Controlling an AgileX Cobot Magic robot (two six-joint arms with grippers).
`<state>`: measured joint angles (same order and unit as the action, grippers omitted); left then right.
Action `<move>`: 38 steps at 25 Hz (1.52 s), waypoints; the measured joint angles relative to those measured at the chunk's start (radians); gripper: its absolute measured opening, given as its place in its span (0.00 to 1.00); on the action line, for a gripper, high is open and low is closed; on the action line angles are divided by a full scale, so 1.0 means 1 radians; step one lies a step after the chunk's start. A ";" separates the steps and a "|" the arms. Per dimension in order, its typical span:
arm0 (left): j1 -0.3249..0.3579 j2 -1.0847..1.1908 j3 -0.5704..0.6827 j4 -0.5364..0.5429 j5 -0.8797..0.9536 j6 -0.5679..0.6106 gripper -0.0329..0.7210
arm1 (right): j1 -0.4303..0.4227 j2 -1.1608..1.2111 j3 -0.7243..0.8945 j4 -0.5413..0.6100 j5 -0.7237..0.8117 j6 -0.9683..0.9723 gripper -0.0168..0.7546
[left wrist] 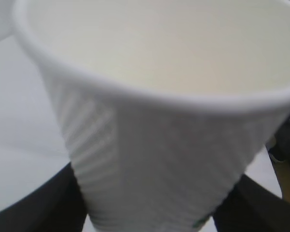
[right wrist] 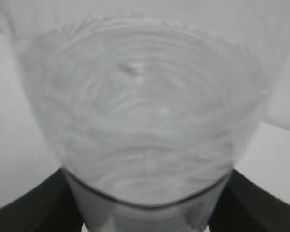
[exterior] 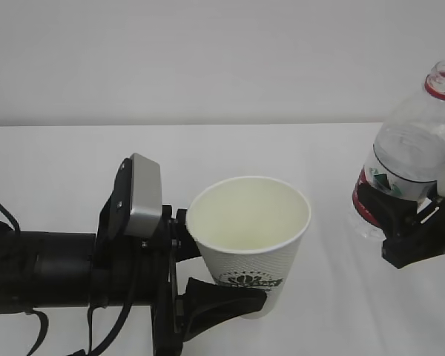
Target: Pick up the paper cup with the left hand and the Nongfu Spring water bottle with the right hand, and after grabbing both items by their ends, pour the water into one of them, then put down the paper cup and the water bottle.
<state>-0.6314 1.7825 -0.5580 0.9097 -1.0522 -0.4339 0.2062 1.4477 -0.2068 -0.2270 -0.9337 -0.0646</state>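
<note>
Nearest, on the left, the left gripper (exterior: 222,293) is clamped on the lower part of the paper cup (exterior: 250,241), which is held upright above the white table (exterior: 74,170) with its mouth open and its cream inside dry as far as can be seen. A dark green round logo sits low on the cup wall, its lettering too small to read. Further right, the right gripper (exterior: 400,215) is clamped around the labelled middle of the water bottle (exterior: 411,152), lifted and leaning slightly, cap off, red neck ring showing. Its red-and-white label with a green mark cannot be read. Both pick-ups look done; pouring and setting both down remain
</note>
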 joint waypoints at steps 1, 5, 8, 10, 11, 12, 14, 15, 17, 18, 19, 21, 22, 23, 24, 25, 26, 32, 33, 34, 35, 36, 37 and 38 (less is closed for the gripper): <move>0.000 0.000 -0.002 0.002 0.000 -0.002 0.73 | 0.000 0.000 0.000 0.000 0.000 0.000 0.66; 0.000 0.000 -0.002 0.004 0.002 -0.002 0.73 | 0.000 0.000 -0.002 -0.002 0.002 0.000 0.66; 0.000 0.000 -0.002 0.006 0.002 -0.002 0.73 | 0.000 0.000 -0.012 -0.020 0.006 0.000 0.66; 0.000 0.000 -0.002 0.006 0.004 -0.002 0.73 | 0.000 0.000 -0.019 -0.037 0.006 0.003 0.66; 0.000 0.000 -0.002 0.006 0.006 -0.002 0.73 | 0.000 0.000 -0.022 -0.039 0.007 0.007 0.66; 0.000 0.000 -0.002 0.006 0.008 -0.002 0.73 | 0.000 0.000 -0.023 -0.043 0.007 0.011 0.66; 0.000 0.000 -0.002 0.006 0.012 -0.004 0.73 | 0.000 0.000 -0.023 -0.049 0.009 0.013 0.66; 0.000 0.000 -0.002 0.006 0.017 -0.004 0.73 | 0.000 0.000 -0.026 -0.054 0.009 0.016 0.66; 0.000 0.000 -0.002 0.006 0.021 -0.004 0.73 | 0.000 0.000 -0.032 -0.066 0.013 0.020 0.66; 0.000 0.000 -0.002 0.006 0.024 -0.004 0.73 | 0.000 0.000 -0.037 -0.074 0.016 0.022 0.66; 0.000 0.000 -0.002 0.006 0.024 -0.004 0.73 | 0.000 0.000 -0.043 -0.081 0.017 0.029 0.66; 0.000 0.000 -0.002 0.006 0.021 -0.004 0.73 | 0.000 0.000 -0.052 -0.088 0.022 0.037 0.66; 0.000 0.000 -0.002 0.006 0.016 -0.004 0.73 | 0.000 0.000 -0.057 -0.094 0.024 0.038 0.66; 0.000 0.000 -0.002 0.006 0.005 -0.004 0.73 | 0.000 0.000 -0.062 -0.101 0.026 0.039 0.66; 0.000 0.000 -0.002 0.006 -0.004 -0.004 0.73 | 0.000 0.000 -0.066 -0.108 0.031 0.041 0.66; 0.000 0.000 -0.002 0.006 -0.008 -0.004 0.73 | 0.000 0.000 -0.072 -0.115 0.039 0.045 0.66; 0.000 0.000 -0.002 0.006 -0.010 -0.004 0.72 | 0.000 0.000 -0.077 -0.123 0.046 0.049 0.66; 0.000 0.000 -0.002 0.006 -0.013 -0.004 0.72 | 0.000 0.000 -0.115 -0.156 0.091 0.065 0.66; 0.000 0.000 -0.002 0.006 -0.013 -0.004 0.72 | 0.000 0.000 -0.123 -0.167 0.098 0.065 0.66; 0.000 0.000 -0.002 0.006 -0.013 -0.004 0.71 | 0.000 0.000 -0.131 -0.175 0.104 0.071 0.66; 0.000 0.000 -0.002 0.006 -0.013 -0.004 0.71 | 0.000 0.000 -0.135 -0.182 0.107 0.075 0.66; 0.000 0.000 -0.002 0.006 -0.013 -0.004 0.71 | 0.000 0.000 -0.144 -0.187 0.110 0.077 0.66; 0.000 0.000 -0.002 0.006 -0.013 -0.004 0.71 | 0.000 0.000 -0.152 -0.191 0.113 0.079 0.66; 0.000 0.000 -0.002 0.006 -0.008 -0.004 0.71 | 0.000 0.000 -0.159 -0.199 0.119 0.079 0.66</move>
<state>-0.6314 1.7825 -0.5598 0.9157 -1.0602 -0.4377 0.2062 1.4477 -0.3660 -0.4264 -0.8147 0.0146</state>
